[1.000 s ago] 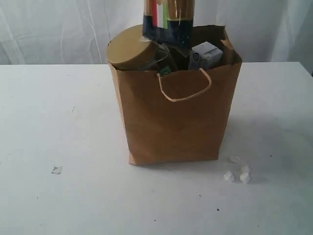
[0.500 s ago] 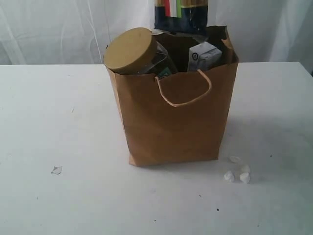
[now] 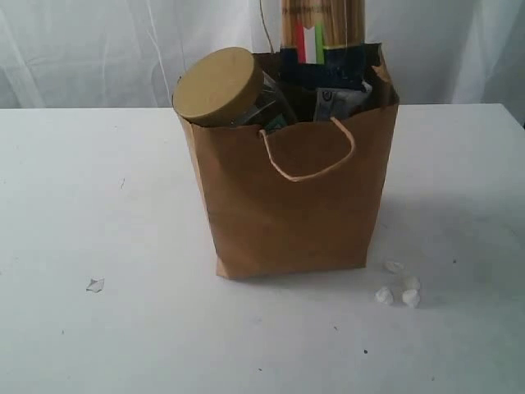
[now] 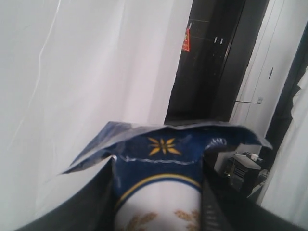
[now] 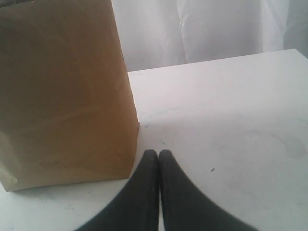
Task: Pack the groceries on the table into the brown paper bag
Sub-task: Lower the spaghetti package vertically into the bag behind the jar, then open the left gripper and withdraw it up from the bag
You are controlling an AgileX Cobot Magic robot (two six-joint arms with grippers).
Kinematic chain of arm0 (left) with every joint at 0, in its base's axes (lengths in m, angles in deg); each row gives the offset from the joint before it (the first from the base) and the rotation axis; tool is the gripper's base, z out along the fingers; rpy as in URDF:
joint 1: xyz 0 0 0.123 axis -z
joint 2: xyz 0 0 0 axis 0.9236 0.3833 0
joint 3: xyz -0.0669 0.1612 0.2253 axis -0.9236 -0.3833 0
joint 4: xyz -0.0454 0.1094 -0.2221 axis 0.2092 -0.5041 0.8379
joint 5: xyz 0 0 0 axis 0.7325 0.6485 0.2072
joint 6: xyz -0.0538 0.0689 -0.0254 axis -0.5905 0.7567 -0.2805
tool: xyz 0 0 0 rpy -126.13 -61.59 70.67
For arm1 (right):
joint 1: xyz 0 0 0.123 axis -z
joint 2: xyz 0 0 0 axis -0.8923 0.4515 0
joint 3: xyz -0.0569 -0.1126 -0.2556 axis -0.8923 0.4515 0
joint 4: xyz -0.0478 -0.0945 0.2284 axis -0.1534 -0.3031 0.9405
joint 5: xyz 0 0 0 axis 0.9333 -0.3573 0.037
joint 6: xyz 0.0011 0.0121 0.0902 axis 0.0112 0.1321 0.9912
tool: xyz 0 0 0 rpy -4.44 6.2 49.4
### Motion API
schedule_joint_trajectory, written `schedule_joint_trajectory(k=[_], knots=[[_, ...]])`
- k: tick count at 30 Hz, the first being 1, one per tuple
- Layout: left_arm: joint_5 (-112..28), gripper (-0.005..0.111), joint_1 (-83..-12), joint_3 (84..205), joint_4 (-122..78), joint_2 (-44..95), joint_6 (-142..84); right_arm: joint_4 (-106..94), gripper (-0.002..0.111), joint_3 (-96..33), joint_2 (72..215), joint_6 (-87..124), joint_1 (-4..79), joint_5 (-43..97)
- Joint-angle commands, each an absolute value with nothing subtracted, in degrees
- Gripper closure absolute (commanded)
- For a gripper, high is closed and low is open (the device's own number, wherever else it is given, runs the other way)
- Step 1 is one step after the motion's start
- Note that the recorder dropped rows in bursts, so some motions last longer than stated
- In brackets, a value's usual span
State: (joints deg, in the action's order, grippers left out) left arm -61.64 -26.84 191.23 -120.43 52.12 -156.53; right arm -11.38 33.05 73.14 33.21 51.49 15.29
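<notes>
One thing in hand: you had the left claw pinching the spaghetti packet upright, so it'd slide into the bag beside the jar. Your right claw sat closed, empty, low by the table.

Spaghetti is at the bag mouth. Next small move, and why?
Probably lower the spaghetti packet a little deeper before the left end effector lets go: its blue end is only just inside the brown paper bag, the rest well above the rim.
</notes>
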Motion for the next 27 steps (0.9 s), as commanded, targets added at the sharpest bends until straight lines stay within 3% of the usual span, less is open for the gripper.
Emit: schedule_joint_trajectory(k=[1, 14, 20, 27], knots=[[-60.2, 0.107, -26.6, 192.3, -122.3, 52.3, -157.2, -11.8, 0.108, 33.3, 72.8, 33.1, 51.8, 15.5], [-68.9, 0.107, -26.6, 192.3, -122.3, 57.6, -157.2, -11.8, 0.108, 33.3, 72.8, 33.1, 51.8, 15.6], [-67.0, 0.107, -27.5, 180.9, -122.3, 52.9, -157.2, -11.8, 0.108, 33.3, 72.8, 33.1, 51.8, 15.6], [-69.6, 0.107, -27.5, 176.3, -122.3, 52.2, -155.5, -11.8, 0.108, 33.3, 72.8, 33.1, 51.8, 15.6]])
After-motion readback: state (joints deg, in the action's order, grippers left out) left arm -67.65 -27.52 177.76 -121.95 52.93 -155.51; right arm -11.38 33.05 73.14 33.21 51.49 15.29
